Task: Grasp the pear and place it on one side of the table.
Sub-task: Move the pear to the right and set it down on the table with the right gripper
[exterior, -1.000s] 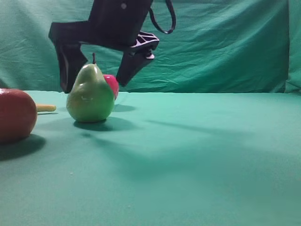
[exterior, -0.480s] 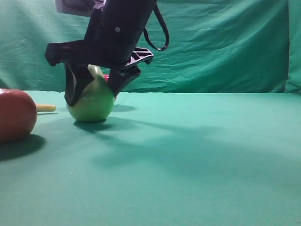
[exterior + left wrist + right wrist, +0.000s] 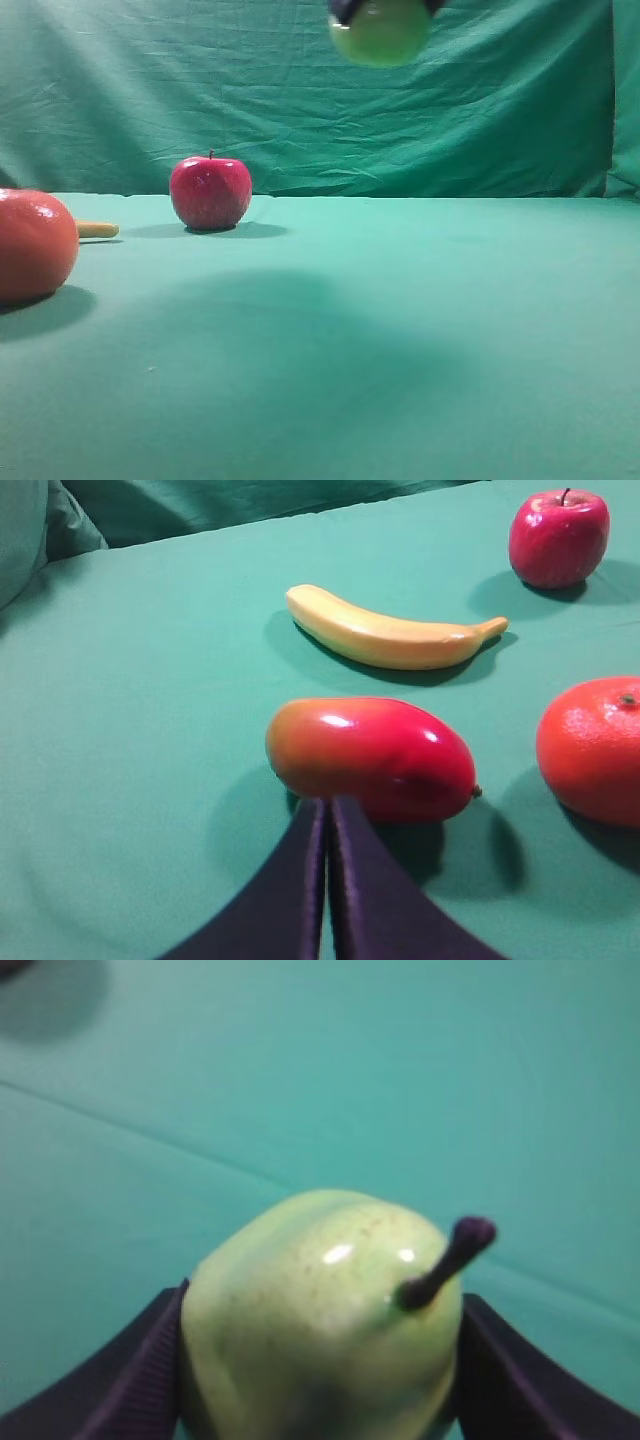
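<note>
Pear (image 3: 380, 30) now high in the air at top edge of the exterior view, well clear of the table (image 3: 400, 330); half a second ago it sat on the cloth at left with the gripper coming down around it. Right gripper (image 3: 320, 1360) has it clamped: dark fingers (image 3: 130, 1370) press both flanks of the fruit in the right wrist view, stem tilted toward the right of that view. With the pear lifted away, the red apple (image 3: 211, 192) that stood behind it shows in full, upright near the backdrop (image 3: 450, 100). Large orange-red fruit (image 3: 32, 245) at left edge and banana (image 3: 97, 230) tip beside it unchanged. Left gripper (image 3: 327, 880) closed, fingers meeting, empty, just in front of a red mango (image 3: 370, 758); banana beyond it.
</note>
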You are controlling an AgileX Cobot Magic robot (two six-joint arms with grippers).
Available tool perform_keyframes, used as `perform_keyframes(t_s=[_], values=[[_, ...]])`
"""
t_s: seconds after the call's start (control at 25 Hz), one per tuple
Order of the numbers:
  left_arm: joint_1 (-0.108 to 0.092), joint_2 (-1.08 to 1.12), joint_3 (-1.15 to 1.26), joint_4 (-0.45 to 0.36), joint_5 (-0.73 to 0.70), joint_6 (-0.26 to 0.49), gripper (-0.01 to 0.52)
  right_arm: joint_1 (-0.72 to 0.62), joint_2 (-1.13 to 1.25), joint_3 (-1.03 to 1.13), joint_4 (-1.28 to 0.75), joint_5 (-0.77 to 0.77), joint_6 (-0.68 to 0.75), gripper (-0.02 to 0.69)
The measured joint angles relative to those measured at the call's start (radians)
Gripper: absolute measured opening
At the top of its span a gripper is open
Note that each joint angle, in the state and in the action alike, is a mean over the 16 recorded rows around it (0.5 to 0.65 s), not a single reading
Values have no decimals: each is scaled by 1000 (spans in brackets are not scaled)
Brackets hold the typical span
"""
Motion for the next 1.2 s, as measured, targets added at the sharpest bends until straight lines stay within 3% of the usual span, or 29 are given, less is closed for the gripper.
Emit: perform_keyframes(t_s=[0.28, 0.64, 1.2], values=[[0, 0, 0, 0, 0, 0, 0, -117, 17, 172, -13, -162, 1, 470], [0, 0, 0, 0, 0, 0, 0, -143, 110, 209, -25, -317, -2, 472], [0, 0, 0, 0, 0, 0, 0, -143, 81, 207, -27, -243, -4, 615]])
